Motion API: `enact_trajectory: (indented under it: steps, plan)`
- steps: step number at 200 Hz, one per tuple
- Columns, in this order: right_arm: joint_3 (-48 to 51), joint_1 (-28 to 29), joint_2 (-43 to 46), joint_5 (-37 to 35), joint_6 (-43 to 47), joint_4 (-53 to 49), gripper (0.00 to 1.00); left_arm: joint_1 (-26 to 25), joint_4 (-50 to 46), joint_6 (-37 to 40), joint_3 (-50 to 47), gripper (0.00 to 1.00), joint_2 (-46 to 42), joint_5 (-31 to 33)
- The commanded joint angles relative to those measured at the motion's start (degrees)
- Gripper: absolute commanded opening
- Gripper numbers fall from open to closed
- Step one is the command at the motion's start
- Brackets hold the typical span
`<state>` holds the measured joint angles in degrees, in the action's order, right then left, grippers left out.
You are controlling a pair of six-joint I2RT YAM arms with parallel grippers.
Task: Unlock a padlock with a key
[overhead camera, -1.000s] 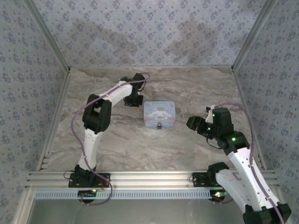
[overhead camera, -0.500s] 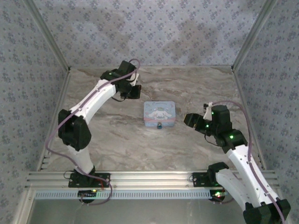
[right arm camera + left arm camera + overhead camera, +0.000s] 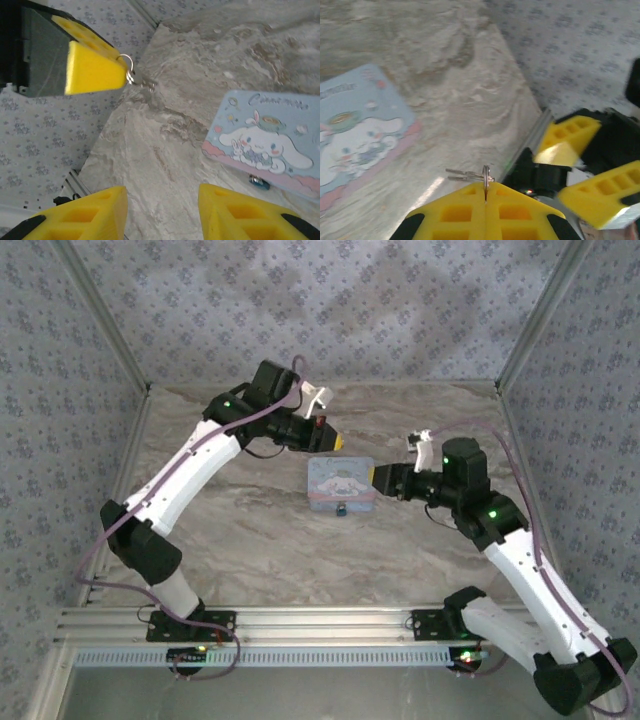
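You had the left gripper [image 3: 485, 189] clamped shut on the key ring [image 3: 486, 176]. The ring was pinched edge-on between the yellow fingertips, and the key [image 3: 460, 174] stuck out sideways from it. It could've been two keys, but they were too thin to tell.

From the top camera, that gripper hung near the far edge of the cartoon tin [image 3: 341, 483], with its tips pointing right.

The right gripper [image 3: 161, 200] was coming in from the tin's right side and aimed left. Its jaws were parted to a medium gap with nothing between them, just marble table [image 3: 250, 540] showing through. In its wrist cam you could see the left gripper's fingers up in the top left corner, with the ring and key dangling off the tip, well clear of the right gripper's own fingers [image 3: 80, 215].

The padlock [image 3: 342, 509], a tiny dark bluish thing, sat right up against the near side of the tin, about the middle of that edge. I couldn't tell whether it was hooked onto the tin or just lying beside it. Neither gripper was touching it.
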<state>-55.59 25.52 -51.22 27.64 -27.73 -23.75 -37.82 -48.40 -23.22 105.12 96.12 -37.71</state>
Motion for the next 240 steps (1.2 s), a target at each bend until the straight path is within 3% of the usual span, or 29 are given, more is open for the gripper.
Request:
enact_trajectory:
  steps: [1, 45, 123, 156, 184, 207, 240]
  plan:
    - [-3.59, 1.90, -0.84, -2.64, 8.17, -2.51, 0.43, -2.03, -3.30, -0.08, 4.44, 0.00, 1.15, -4.81]
    - [-8.38, 3.08, -3.87, -4.37, 13.03, -5.21, 0.45, -4.70, -4.83, 0.00, 8.05, 0.00, 2.32, -6.58]
    - [-12.26, 3.48, -5.37, -4.35, 15.97, -8.25, 0.39, -5.52, -6.73, 0.71, 9.75, 0.00, 3.44, -7.96]
    - [-14.34, 3.94, -6.57, -4.83, 16.60, -8.18, 0.43, -5.94, -7.17, 0.77, 10.36, 0.00, 4.16, -8.90]
    - [-15.20, 4.26, -7.21, -4.57, 17.07, -7.95, 0.34, -6.30, -7.72, 1.16, 10.73, 0.00, 4.23, -9.22]
    - [-16.06, 4.40, -8.05, -4.41, 18.03, -8.65, 0.17, -6.30, -7.84, 1.25, 10.75, 0.00, 4.30, -9.48]
    - [-16.35, 4.56, -8.19, -4.57, 18.76, -9.11, 0.05, -6.34, -8.09, 1.51, 11.20, 0.00, 4.56, -10.17]
